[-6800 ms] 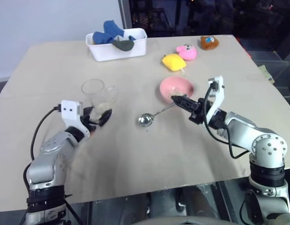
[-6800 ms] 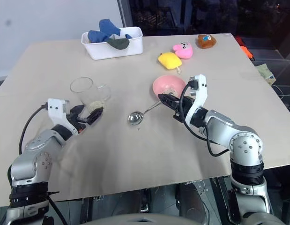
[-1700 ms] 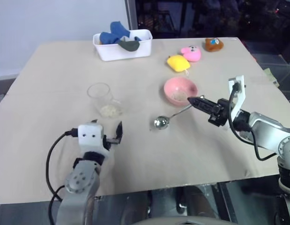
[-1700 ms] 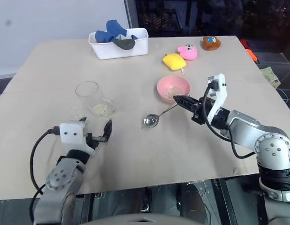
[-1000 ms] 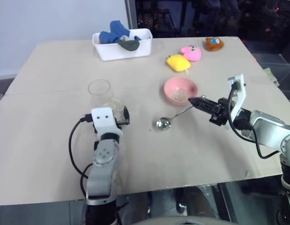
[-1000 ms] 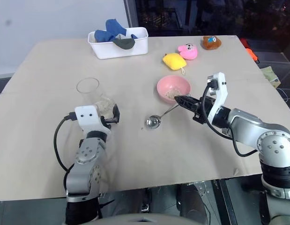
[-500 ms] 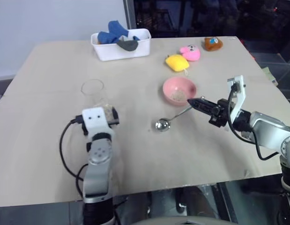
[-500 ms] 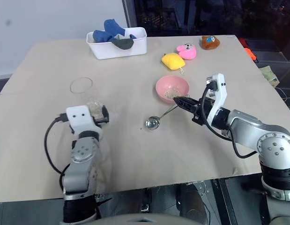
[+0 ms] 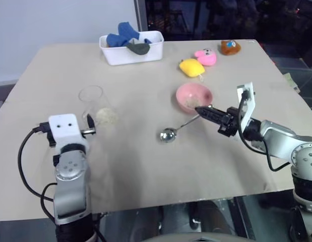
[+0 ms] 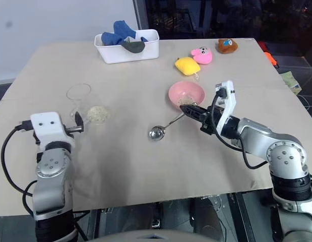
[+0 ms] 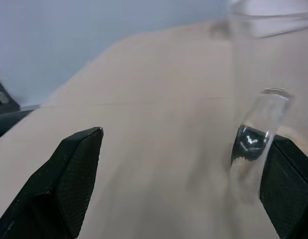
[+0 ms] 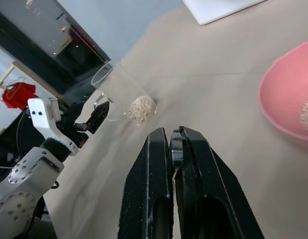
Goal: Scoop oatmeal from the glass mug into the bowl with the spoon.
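Where it all rests: the table (image 9: 145, 171), a bare beige board, carries every piece.
Glass mug (image 9: 91, 99): it stands toward the table's left edge, about halfway back. I judge it stiff, smooth and breakable, and light with so little inside. The side handle or a hold across the wall is where I would take it, gently, since the glass looks slippery.
Left gripper (image 11: 188, 139): my fingers are spread wide and hold nothing. The mug's handle lies between them, close to one pad; I cannot tell whether it touches.
Bowl (image 9: 180, 95): pink and shallow, it sits right of the table's centre with a few flakes already in it. It is probably light enough to skid if knocked.
Right gripper (image 9: 206, 110): my fingers are clenched on the far end of the spoon's handle, just in front of the bowl.
Spoon (image 9: 178, 129): its round end is near the table's centre, low over the board or on it; I cannot tell which. The thin, slick metal, held this far out, could twist in my grip.
Oatmeal (image 9: 106, 116): a pale heap shows through the glass at the mug's base. The flakes are loose and likely to spill from a tilted spoon.
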Robot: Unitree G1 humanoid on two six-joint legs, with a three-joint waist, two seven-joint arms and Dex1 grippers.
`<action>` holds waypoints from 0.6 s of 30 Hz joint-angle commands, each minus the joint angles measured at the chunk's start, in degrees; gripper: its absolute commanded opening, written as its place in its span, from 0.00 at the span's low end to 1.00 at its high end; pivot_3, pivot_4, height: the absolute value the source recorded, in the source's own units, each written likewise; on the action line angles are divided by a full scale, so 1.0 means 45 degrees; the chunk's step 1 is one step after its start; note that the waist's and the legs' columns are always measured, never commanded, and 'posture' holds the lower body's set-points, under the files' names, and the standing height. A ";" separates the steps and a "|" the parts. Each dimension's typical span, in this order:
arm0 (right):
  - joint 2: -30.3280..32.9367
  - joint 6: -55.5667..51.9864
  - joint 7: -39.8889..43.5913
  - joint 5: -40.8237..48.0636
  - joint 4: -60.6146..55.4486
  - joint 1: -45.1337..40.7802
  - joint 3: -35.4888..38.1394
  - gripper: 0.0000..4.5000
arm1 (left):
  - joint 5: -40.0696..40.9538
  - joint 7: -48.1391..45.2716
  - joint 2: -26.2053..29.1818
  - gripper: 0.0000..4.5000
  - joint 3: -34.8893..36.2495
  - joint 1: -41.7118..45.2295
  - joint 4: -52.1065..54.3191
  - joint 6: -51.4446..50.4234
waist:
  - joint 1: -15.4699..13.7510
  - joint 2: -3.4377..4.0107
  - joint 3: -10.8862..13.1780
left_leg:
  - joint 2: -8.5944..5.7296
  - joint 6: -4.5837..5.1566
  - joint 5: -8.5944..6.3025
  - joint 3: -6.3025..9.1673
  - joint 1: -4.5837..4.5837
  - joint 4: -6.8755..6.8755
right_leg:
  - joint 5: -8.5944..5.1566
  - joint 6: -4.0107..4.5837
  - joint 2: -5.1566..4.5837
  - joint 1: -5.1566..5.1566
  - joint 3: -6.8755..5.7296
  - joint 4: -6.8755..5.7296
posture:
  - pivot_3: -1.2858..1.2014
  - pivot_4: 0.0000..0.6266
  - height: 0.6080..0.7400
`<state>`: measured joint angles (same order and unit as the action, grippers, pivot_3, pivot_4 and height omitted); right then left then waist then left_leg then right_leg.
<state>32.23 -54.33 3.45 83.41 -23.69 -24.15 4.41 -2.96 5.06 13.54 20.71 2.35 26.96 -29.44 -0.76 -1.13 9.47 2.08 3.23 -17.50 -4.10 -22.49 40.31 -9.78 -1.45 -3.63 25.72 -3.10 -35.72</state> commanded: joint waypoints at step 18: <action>-0.0277 -0.0060 0.0564 -0.0402 -0.0005 -0.0516 0.0107 0.00 | 0.0204 0.0894 -0.1159 0.50 0.0340 0.1123 -0.0634 0.0321 | 0.0003 -0.0001 -0.0001 | -0.0004 0.0000 0.0001 0.0001 -0.0001 0.0000 | 0.0002 0.0002 -0.0001 -0.0002 -0.0001 -0.0004 | 0.52 0.24 1.00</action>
<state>30.83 -54.84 5.60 80.94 -21.93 -25.68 3.22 -2.31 8.29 8.26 21.80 6.67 23.31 -29.43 -0.74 -1.13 9.46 2.06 3.23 -17.50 -4.10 -22.50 40.31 -9.77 -1.44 -3.64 25.72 -3.10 -35.74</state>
